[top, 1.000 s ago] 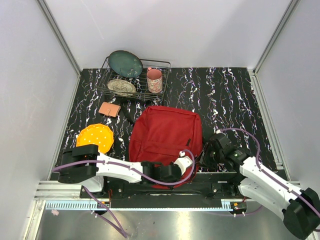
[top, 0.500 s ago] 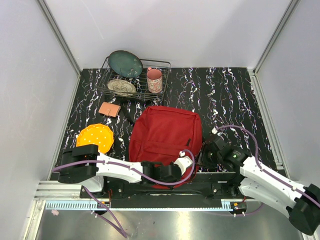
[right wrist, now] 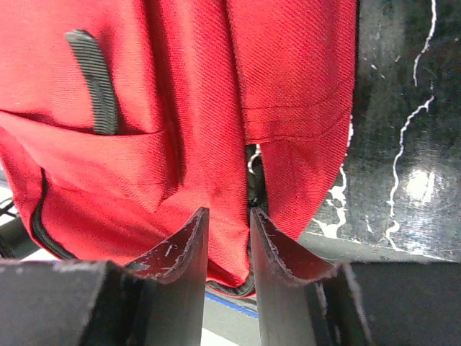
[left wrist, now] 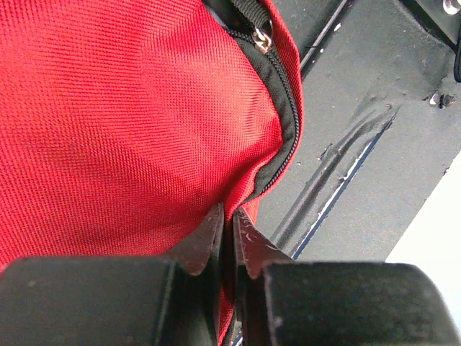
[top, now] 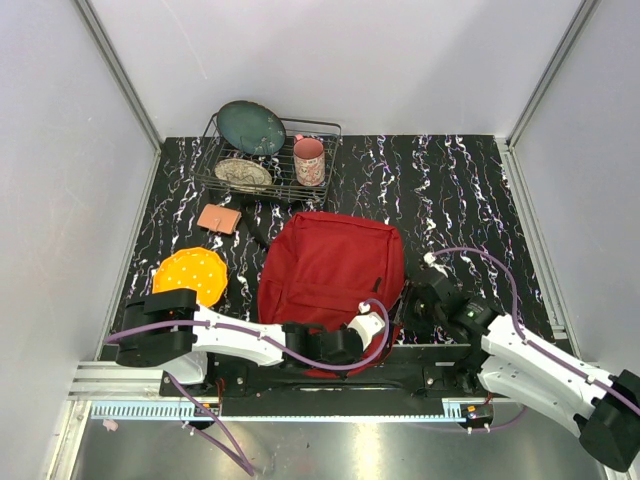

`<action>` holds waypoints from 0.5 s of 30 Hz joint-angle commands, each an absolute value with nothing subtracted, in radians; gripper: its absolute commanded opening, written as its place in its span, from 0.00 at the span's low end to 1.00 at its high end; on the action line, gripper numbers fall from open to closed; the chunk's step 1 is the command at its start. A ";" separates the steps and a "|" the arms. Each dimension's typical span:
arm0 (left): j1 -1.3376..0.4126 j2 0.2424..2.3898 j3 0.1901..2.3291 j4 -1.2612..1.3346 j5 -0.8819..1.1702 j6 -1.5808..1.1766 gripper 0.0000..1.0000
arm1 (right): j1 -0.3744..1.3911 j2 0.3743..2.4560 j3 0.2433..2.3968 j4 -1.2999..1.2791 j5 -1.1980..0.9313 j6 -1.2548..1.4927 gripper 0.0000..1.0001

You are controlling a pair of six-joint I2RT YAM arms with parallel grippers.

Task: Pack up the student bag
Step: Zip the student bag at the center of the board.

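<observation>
One student bag point(top: 330, 265), near centre. One wire rack point(top: 322, 127), far left, holding one pink cup point(top: 309, 160). Three plates: green point(top: 251, 127), patterned point(top: 243, 173), orange point(top: 190, 275). One tan pad point(top: 219, 218).

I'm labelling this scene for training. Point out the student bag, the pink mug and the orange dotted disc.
student bag point(top: 330, 265), top external view, middle of its front panel.
pink mug point(top: 310, 167), top external view, its outer side wall.
orange dotted disc point(top: 190, 275), top external view, centre of its face.

Crockery on the left half of the black marbled table point(top: 450, 190)
A wire rack point(top: 215, 180) at the back holds a tilted dark green plate point(top: 251, 127), a patterned plate point(top: 243, 173) and a pink mug point(top: 309, 161); nearer lie a salmon square point(top: 219, 218) and an orange disc point(top: 190, 274)
</observation>
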State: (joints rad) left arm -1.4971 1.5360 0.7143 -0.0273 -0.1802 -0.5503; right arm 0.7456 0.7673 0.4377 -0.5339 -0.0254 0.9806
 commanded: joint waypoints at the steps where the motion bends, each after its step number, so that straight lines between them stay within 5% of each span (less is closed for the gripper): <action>1: -1.508 1.537 0.735 0.018 -0.163 -0.568 0.05 | 0.755 0.772 0.433 -0.512 -0.005 0.970 0.35; 15: -1.508 1.537 0.739 0.017 -0.164 -0.566 0.05 | 0.756 0.828 0.384 -0.541 -0.020 0.957 0.36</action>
State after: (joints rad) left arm -1.4971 1.5360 0.7143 -0.0273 -0.1802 -0.5503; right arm 0.7460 0.8139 0.3901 -0.5198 -0.0296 0.9764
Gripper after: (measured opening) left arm 0.099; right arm 0.360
